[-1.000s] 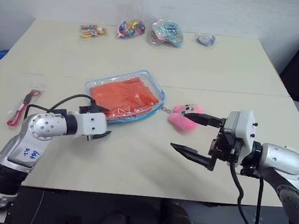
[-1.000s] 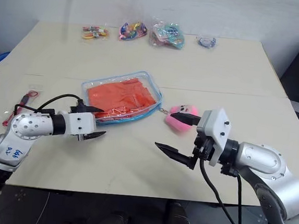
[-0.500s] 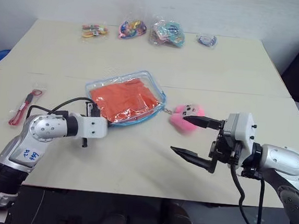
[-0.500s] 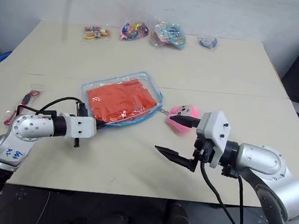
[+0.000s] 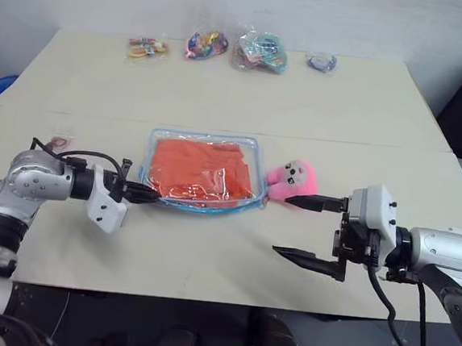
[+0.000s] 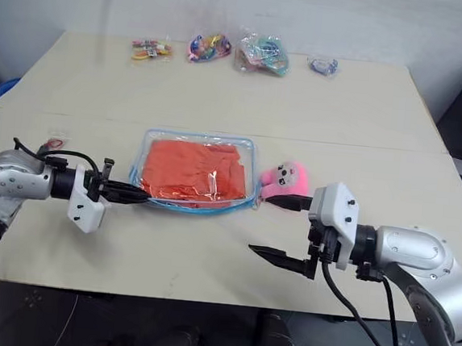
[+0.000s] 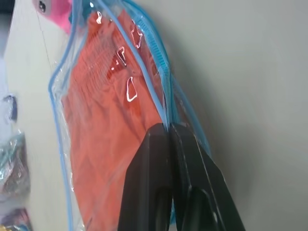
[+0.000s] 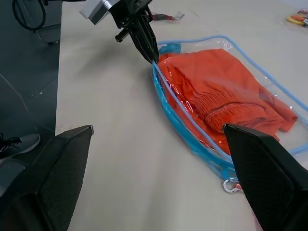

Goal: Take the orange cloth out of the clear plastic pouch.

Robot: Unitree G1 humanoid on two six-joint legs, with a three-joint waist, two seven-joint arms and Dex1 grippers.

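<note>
A clear plastic pouch [image 5: 204, 173] holding the orange cloth [image 5: 199, 169] lies mid-table [image 5: 358, 111], a pink plush charm [image 5: 293, 179] touching its right end. The left gripper [image 5: 153, 190] pinches the pouch's blue left edge; the right gripper [image 5: 303, 229] hangs wide apart over bare tabletop. Small bags of colourful items [image 5: 258, 51] line the far edge.

Clear plastic pouch [image 5: 205, 173] flat on table, blue-edged, orange cloth [image 5: 201, 166] folded inside.
</note>
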